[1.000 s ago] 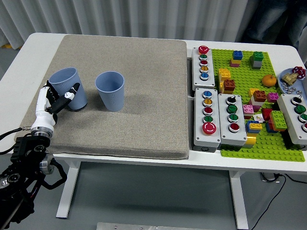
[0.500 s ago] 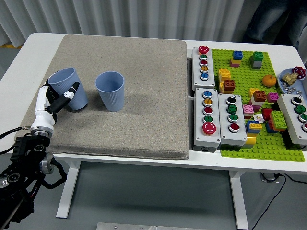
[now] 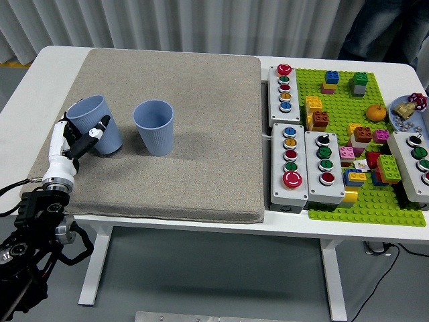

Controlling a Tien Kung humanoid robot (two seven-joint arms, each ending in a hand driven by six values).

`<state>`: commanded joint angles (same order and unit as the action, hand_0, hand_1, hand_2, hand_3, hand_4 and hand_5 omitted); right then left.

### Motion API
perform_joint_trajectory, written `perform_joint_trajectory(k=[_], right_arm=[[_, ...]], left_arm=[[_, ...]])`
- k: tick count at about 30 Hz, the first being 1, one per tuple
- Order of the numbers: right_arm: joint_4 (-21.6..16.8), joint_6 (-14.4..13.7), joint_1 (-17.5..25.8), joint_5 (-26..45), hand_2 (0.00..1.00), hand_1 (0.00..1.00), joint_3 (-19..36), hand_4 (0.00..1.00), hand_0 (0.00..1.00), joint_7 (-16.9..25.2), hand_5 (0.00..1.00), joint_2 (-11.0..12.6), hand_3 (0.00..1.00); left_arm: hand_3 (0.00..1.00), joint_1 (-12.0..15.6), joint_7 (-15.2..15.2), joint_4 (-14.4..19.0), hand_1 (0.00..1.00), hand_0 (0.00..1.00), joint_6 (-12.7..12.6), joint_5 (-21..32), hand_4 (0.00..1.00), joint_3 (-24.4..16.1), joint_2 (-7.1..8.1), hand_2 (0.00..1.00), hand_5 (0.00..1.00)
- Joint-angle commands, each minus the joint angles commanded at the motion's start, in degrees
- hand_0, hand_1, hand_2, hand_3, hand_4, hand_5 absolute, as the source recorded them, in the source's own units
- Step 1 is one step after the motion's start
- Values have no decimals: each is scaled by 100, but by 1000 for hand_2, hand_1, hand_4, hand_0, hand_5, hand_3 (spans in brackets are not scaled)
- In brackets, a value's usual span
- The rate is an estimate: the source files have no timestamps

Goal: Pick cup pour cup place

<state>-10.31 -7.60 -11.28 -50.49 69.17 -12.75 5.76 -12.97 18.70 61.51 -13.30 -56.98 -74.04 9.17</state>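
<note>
Over the last second we see almost nothing change: our left hand (image 3: 72,143) stays at the left blue cup (image 3: 97,124), fingers (image 3: 95,133) wrapped on its side, cup slightly tilted on the grey mat (image 3: 201,134). We judge the grasp is settling before the lift toward the second blue cup (image 3: 154,126) just beside it. The white desk (image 3: 40,67) also carries button boxes (image 3: 289,155) and a green brick plate (image 3: 348,100); a pale curtain hangs behind

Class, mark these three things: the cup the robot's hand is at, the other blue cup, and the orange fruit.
Left cup (image 3: 100,119), head view, upper side wall.
Right cup (image 3: 155,136), head view, front wall.
Orange fruit (image 3: 377,112), head view, middle of its skin.
</note>
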Motion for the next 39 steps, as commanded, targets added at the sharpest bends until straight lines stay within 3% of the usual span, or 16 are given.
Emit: perform_joint_trajectory(k=[7, 39], right_arm=[[0, -4, 2, 3, 726, 704, -1, 225, 743, 1, 398, 1, 643], [0, -12, -19, 43, 727, 704, -21, 230, 743, 3, 396, 8, 644]], left_arm=[[861, 7, 45, 11, 562, 405, -60, 8, 725, -17, -2, 766, 128], [853, -18, 72, 98, 564, 407, -120, -47, 681, -62, 2, 769, 98]])
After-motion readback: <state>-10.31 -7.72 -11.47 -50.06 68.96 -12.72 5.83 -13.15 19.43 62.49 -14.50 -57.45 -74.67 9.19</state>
